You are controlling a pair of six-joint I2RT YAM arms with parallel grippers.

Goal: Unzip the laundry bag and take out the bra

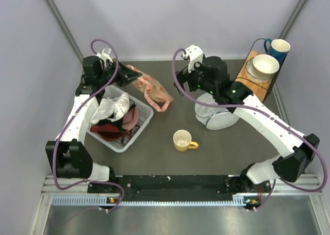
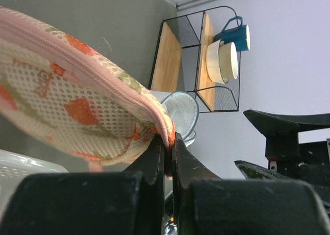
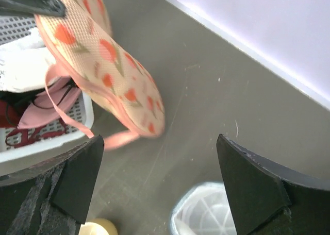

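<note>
The laundry bag point(image 1: 152, 88) is a flat peach-pink pouch with red prints and pink strap loops, held up off the table at the back middle. My left gripper point(image 1: 130, 76) is shut on its pink zipper edge; in the left wrist view the bag point(image 2: 62, 101) fills the left side, its edge pinched at my gripper point(image 2: 169, 142). My right gripper point(image 1: 181, 76) is open and empty, just right of the bag. In the right wrist view the bag point(image 3: 98, 54) hangs at upper left, apart from my gripper point(image 3: 160, 157). The bra is in the white basket.
A white basket point(image 1: 140, 122) of clothes stands at left under my left arm. A yellow mug point(image 1: 182, 140) sits in the middle. A round white mesh container point(image 1: 214, 114) lies under my right arm. A wire rack point(image 1: 258, 80) with bowls and a blue mug point(image 1: 279, 48) stands at back right.
</note>
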